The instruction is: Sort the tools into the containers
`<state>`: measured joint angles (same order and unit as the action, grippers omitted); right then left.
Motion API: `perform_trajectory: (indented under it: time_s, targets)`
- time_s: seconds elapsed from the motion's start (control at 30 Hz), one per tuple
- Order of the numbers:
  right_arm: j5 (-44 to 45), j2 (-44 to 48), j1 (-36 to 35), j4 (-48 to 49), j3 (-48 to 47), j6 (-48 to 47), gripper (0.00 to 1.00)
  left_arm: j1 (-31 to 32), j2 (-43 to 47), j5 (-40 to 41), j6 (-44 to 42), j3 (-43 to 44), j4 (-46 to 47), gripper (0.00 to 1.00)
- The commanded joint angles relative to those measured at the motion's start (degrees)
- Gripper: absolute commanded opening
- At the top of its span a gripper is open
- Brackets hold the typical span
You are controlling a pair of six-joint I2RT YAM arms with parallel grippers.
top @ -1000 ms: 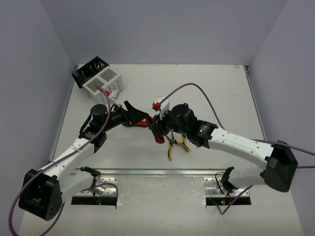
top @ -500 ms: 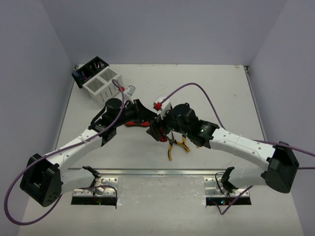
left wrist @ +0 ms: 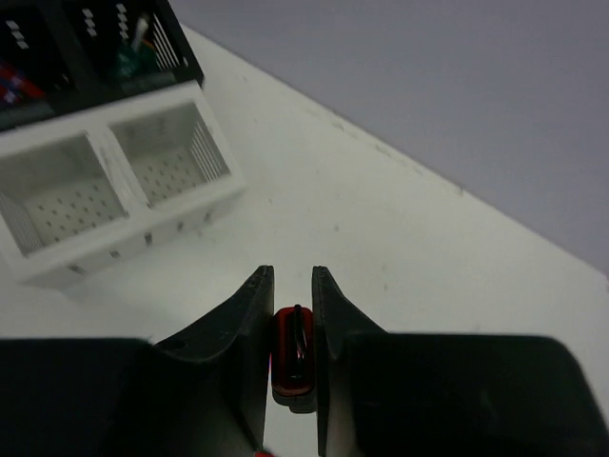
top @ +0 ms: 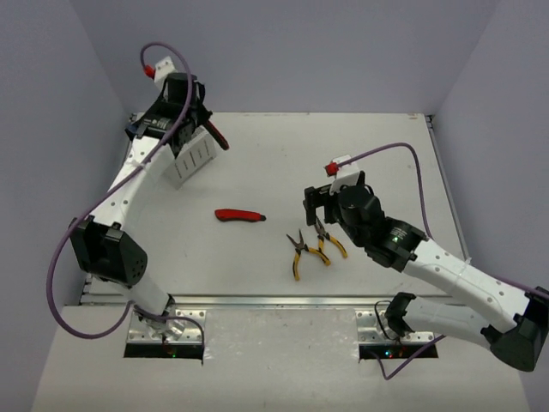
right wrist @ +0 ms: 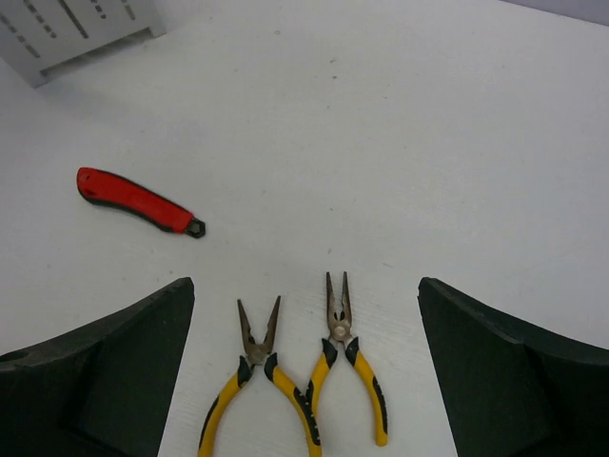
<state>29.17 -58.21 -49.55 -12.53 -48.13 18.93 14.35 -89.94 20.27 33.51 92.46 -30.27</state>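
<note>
Our left gripper [left wrist: 291, 286] is clenched on a red-black utility knife [left wrist: 293, 347], held above the table just beside the white bins [left wrist: 114, 181] — only a sliver of the knife shows between the fingers. The black bin [left wrist: 90, 48] behind them is cut off by the frame, and we cannot make out the red and green things inside. Our right gripper [right wrist: 303, 286] is spread wide, grasping nothing, over two yellow-handled pliers [right wrist: 255, 354] lying side by side. A second knife [right wrist: 138, 202] lies near them, not touching. The table [top: 360, 146] is plain white — pale lilac walls [top: 300, 51] enclose it.
</note>
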Motion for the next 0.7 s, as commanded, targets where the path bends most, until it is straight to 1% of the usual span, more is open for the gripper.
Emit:
perform_trajectory:
  time_s: [0.0, 0.07, 0.1, 0.13, 0.2, 0.3, 0.43, 0.57, 0.63, 0.67]
  targets:
    - [3.2, 2.95, 1.24, -1.01, 2.43, 3.29, 0.99, -5.97, -11.92, 10.82, -3.39, 19.02, -7.82, 0.0]
    - [2.06, 3.09, 1.39, -1.06, 3.04, 2.87, 0.99, -8.39, -19.26, 11.13, -4.79, 25.53, -8.17, 0.0]
    - [1.43, 3.02, 1.39, -1.27, 3.39, 2.87, 0.99, -8.89, -21.03, 11.2, -5.63, 29.71, -7.96, 0.0]
    - [0.81, 2.85, 1.39, -1.62, 3.57, 3.04, 0.99, -10.11, -24.79, 11.03, -5.99, 31.96, -7.79, 0.0]
    - [-0.45, 2.35, 1.48, -2.66, 3.55, 3.13, 0.99, -11.14, -27.79, 9.82, -7.66, 36.4, -6.54, 0.0]
    - [-0.78, 1.68, 1.48, -3.38, 3.4, 3.13, 0.99, -11.68, -30.57, 9.46, -9.55, 36.58, -4.49, 0.0]
    - [-2.07, 0.27, 1.48, -3.38, 2.78, 2.81, 0.99, -11.95, -30.73, 10.58, -11.07, 32.44, -0.14, 0.0]
    - [-5.93, -2.5, 1.48, -3.39, 1.0, 1.98, 0.99, -12.6, -30.55, 9.98, -10.84, 29.08, 1.49, 0.0]
    - [-11.05, -4.98, 1.48, -3.53, -0.78, 1.69, 0.99, -12.82, -30.41, 8.7, -10.91, 27.45, 2.27, 0.0]
    - [-12.97, -6.46, 1.48, -3.55, -1.43, 1.59, 0.99, -13.0, -30.53, 7.58, -10.97, 27.12, 2.41, 0.06]
